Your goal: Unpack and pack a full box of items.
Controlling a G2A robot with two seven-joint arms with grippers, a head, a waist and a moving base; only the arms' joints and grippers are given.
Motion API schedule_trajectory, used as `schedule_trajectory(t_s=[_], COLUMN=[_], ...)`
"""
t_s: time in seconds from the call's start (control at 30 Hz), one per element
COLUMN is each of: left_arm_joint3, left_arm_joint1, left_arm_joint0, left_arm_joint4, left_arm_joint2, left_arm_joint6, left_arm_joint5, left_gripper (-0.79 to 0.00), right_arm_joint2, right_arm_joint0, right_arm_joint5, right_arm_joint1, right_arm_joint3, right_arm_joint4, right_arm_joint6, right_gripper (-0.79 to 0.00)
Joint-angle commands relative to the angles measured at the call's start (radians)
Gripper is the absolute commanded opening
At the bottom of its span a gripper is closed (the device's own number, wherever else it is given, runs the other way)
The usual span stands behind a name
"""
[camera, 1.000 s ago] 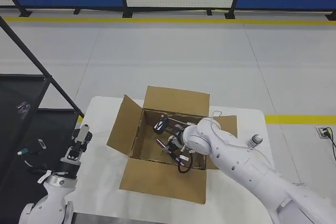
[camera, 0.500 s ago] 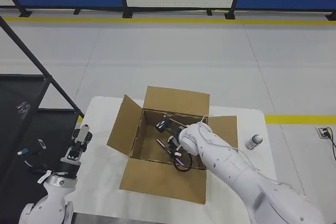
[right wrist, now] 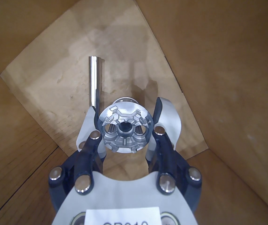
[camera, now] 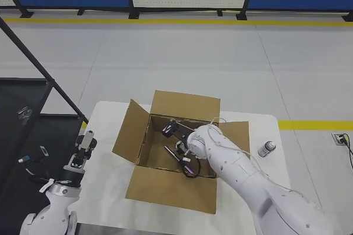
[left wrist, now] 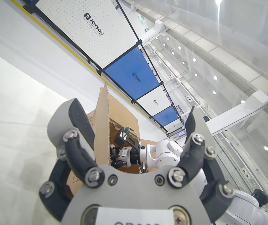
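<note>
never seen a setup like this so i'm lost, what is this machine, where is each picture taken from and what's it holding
It is a two-armed robot at a white table. The top view looks down from a camera above its arms; the other two pictures come from cameras on its wrists. An open cardboard box sits on the table, a small can beside it. The right gripper is down inside the box, shut on a round metal part; a metal rod lies on the box floor. The left gripper is open and empty, beside the box.
</note>
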Motion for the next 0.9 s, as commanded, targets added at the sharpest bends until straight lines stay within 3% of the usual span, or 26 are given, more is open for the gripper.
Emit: schedule_trajectory(t_s=[0.0,0.23,0.43,0.53,0.67,0.77,0.87], left_arm_joint3=[0.000,0.000,0.000,0.000,0.000,0.000,0.000], left_arm_joint1=[0.000,0.000,0.000,0.000,0.000,0.000,0.000], left_arm_joint0=[0.000,0.000,0.000,0.000,0.000,0.000,0.000], left_arm_joint4=[0.000,0.000,0.000,0.000,0.000,0.000,0.000], left_arm_joint2=[0.000,0.000,0.000,0.000,0.000,0.000,0.000], left_arm_joint6=[0.000,0.000,0.000,0.000,0.000,0.000,0.000], left_arm_joint5=[0.000,0.000,0.000,0.000,0.000,0.000,0.000], left_gripper=[0.000,0.000,0.000,0.000,0.000,0.000,0.000], right_arm_joint2=[0.009,0.070,0.194,0.311,0.523,0.695,0.867], right_arm_joint0=[0.010,0.029,-0.031,-0.123,-0.321,-0.487,-0.631], right_arm_joint5=[-0.017,-0.068,-0.042,-0.017,0.035,0.061,0.045], right_arm_joint1=[0.003,0.054,0.163,0.241,0.343,0.398,0.435], right_arm_joint3=[-0.015,-0.150,-0.419,-0.647,-1.022,-1.262,-1.415], right_arm_joint4=[-0.003,-0.014,-0.078,-0.135,-0.259,-0.348,-0.388], right_arm_joint6=[0.006,0.062,0.136,0.222,0.392,0.494,0.537], right_gripper=[-0.785,-0.785,-0.785,-0.785,-0.785,-0.785,-0.785])
